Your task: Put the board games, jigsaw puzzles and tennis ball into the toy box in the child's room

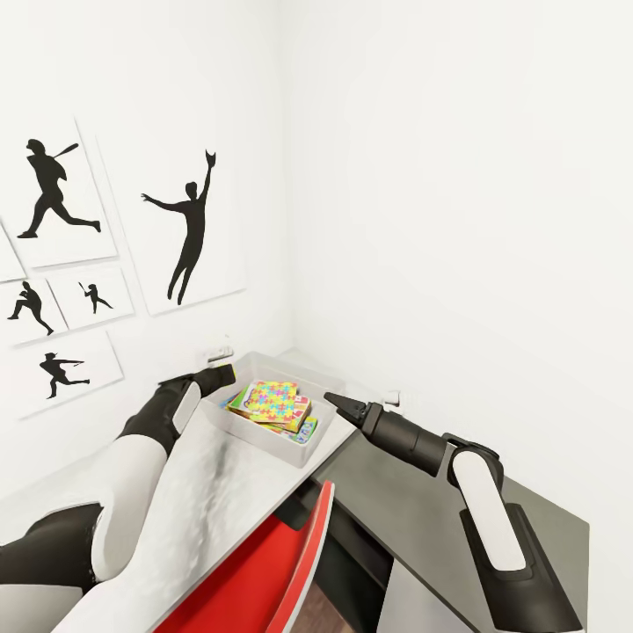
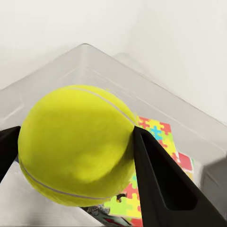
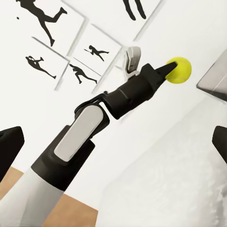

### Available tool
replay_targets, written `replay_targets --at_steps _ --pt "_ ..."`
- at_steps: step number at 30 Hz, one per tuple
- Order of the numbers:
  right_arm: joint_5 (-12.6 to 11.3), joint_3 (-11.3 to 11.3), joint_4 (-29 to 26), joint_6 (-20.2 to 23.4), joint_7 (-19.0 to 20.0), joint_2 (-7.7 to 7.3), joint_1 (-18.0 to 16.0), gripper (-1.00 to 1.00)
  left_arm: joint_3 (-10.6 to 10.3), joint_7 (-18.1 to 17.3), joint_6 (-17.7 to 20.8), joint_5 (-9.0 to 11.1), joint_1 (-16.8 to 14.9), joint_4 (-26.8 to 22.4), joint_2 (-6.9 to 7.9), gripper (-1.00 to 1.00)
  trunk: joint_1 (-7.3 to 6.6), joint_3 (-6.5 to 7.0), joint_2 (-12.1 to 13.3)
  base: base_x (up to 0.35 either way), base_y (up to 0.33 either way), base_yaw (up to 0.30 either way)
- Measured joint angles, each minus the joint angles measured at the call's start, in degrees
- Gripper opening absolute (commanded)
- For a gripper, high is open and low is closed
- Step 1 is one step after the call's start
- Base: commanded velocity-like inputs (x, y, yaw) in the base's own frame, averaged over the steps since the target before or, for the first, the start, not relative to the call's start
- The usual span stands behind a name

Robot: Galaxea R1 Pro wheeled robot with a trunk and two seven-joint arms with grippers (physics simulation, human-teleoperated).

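The tennis ball (image 2: pixel 75 144) is a yellow-green ball clamped between my left gripper's (image 1: pixel 226 375) two black fingers. It hangs just over the left end of the toy box (image 1: pixel 290 446), a shallow light grey bin on the table (image 1: pixel 220 492) in the room's corner. A multicolour jigsaw puzzle (image 1: pixel 274 397) lies on top inside the bin, with colourful board game boxes (image 1: pixel 304 428) showing beneath it. The right wrist view shows the ball (image 3: pixel 178 69) at the tip of the left arm. My right gripper (image 1: pixel 338 403) hovers open at the bin's right end, holding nothing.
Black sports-silhouette pictures (image 1: pixel 189 229) hang on the white wall to the left. A red chair back (image 1: pixel 272 571) stands against the table's front edge. A lower dark grey unit (image 1: pixel 422 519) lies under my right arm. Small white wall sockets (image 1: pixel 391 397) sit behind the bin.
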Motion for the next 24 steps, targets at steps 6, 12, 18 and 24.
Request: replay_targets --at_steps 6,12,18,24 --pt "0.01 0.0 0.0 0.0 0.0 0.0 -0.06 1.0 -2.1 1.99 -0.1 0.0 0.0 0.22 -0.03 -1.0 0.0 0.0 0.0 0.0 0.0 0.0" --pt "-0.04 0.0 0.0 0.0 0.0 0.0 -0.09 1.0 -2.4 2.25 -0.27 0.0 0.0 0.24 -0.08 -1.0 0.0 0.0 0.0 0.0 0.0 0.0" --pt "-0.04 0.0 0.01 0.0 0.0 0.01 -0.09 1.0 -2.76 2.37 -0.62 0.0 0.0 0.25 -1.03 -1.0 0.0 0.0 0.0 0.0 0.0 0.0" --pt "-0.02 0.0 0.01 0.07 0.0 0.01 -0.09 1.0 -2.82 2.37 -0.72 -0.71 0.0 0.25 -1.31 -1.0 0.0 0.0 0.0 0.0 0.0 0.0"
